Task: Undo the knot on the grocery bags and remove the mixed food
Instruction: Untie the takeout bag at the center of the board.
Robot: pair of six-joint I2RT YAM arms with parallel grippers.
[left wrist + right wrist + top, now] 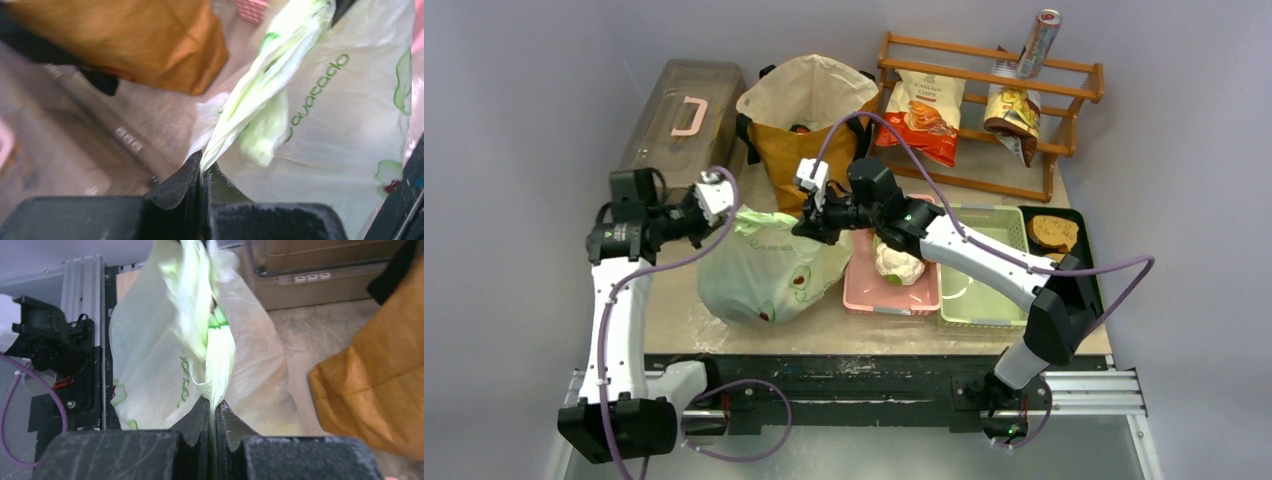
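Your left tool (202, 172) and right tool (215, 415) each pinch the knotted neck (270, 67) of the thin pale-green plastic bag (769, 275); pull apart slowly, avoiding tears.

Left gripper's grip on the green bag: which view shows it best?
Left wrist view: close up, the left gripper is shut on a twisted strip of the green bag. The top view shows only that gripper at the bag's edge, too small. The right wrist view shows the right gripper pinching another strip.
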